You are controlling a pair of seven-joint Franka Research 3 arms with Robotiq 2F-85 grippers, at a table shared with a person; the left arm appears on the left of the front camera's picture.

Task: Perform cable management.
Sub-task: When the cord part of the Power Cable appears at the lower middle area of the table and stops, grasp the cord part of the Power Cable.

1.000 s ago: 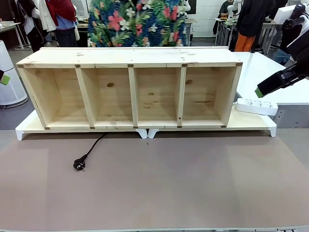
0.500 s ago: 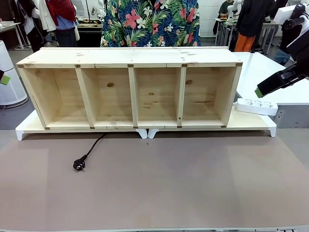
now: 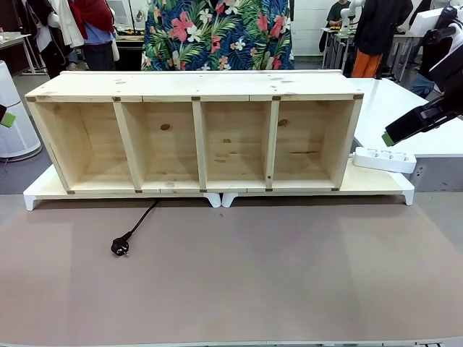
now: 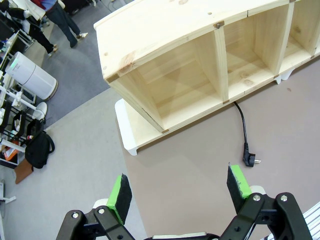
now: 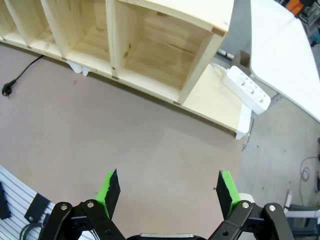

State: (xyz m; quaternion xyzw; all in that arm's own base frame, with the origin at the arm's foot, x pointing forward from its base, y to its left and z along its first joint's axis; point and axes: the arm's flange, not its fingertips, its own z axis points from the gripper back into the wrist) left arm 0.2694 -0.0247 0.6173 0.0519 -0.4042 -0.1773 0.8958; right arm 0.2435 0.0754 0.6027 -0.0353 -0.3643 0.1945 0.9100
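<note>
We log the cable: thin, black, curving from the shelf to its round plug (lying on the table). Left gripper and right gripper both spread.

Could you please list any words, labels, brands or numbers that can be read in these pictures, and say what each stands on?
None can be read. The wooden shelf, the cable and the white power strip show no print; any marks on the power strip are too small to tell.
</note>
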